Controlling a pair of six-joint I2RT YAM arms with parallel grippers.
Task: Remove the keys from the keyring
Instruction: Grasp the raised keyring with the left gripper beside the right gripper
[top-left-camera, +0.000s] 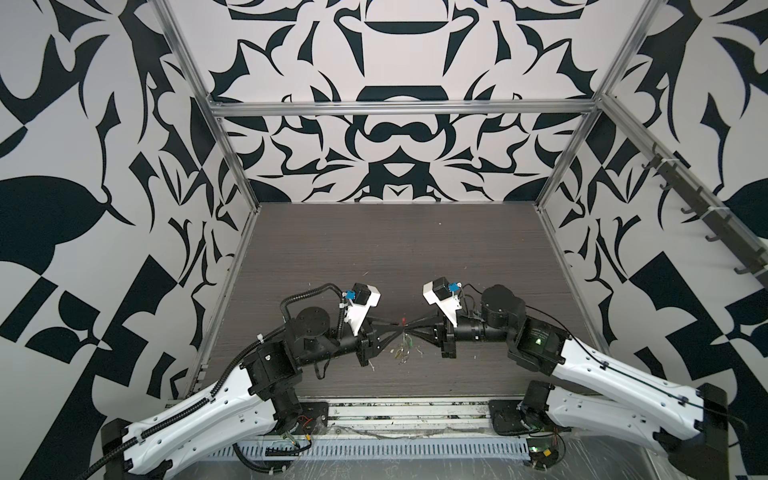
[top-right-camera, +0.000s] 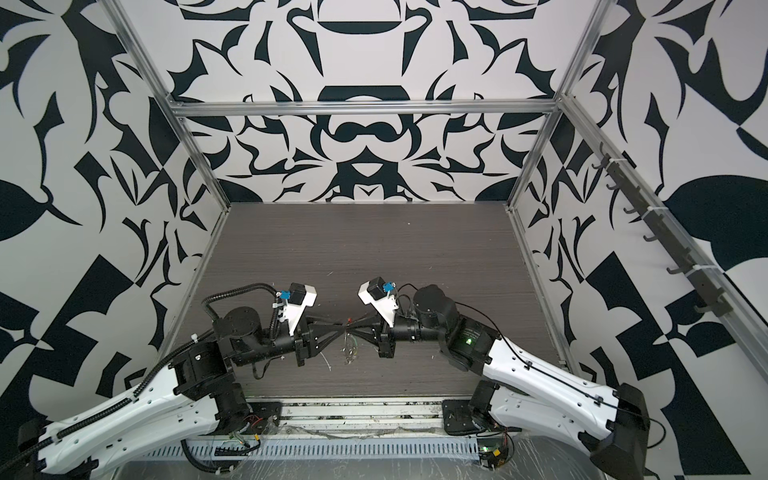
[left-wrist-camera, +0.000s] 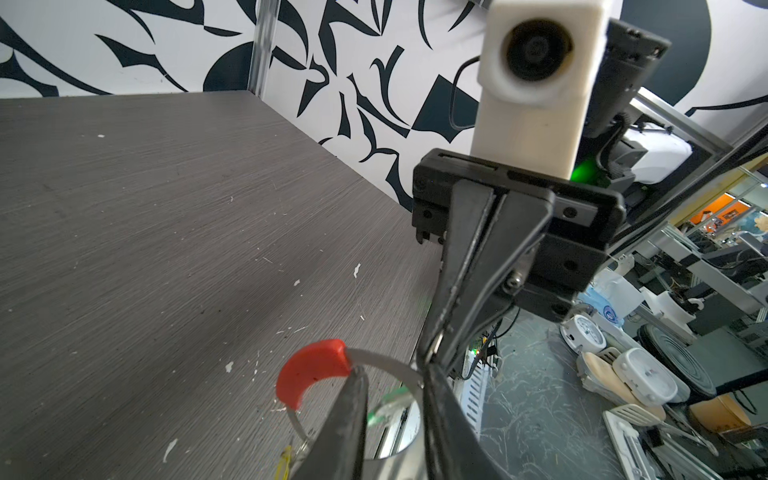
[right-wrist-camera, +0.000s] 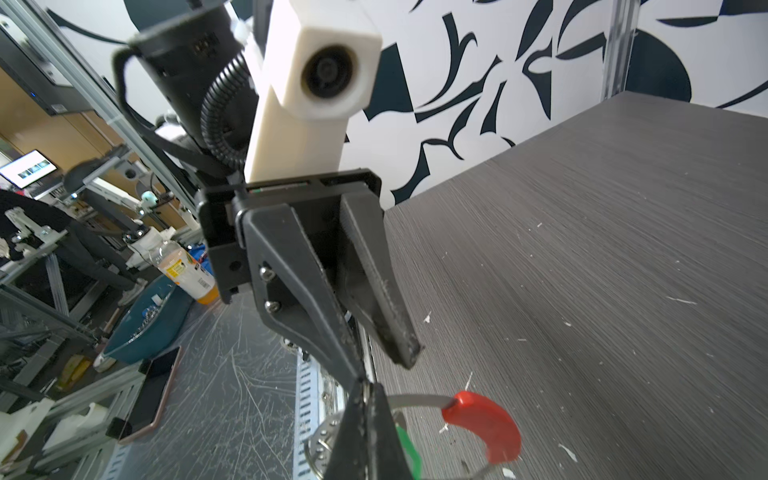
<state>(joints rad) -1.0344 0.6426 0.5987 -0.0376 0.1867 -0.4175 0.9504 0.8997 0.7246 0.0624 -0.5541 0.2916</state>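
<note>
Two grippers meet tip to tip above my dark table (top-left-camera: 374, 249): the left gripper (right-wrist-camera: 384, 368) stands with jaws apart, astride the wire of the keyring (left-wrist-camera: 311, 372), beside its red sleeve (right-wrist-camera: 486, 424); keys (top-left-camera: 401, 352) dangle beneath; the right gripper (left-wrist-camera: 430, 350) has its jaws pinched tight on the wire.

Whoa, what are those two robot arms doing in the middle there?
They are working on a keyring held up over the table. The right gripper is pinched shut on its thin wire. The left gripper has its jaws apart right at the wire, beside the red sleeve. The keys, with green and yellow tags, hang from the ring, so none is off yet.
</note>
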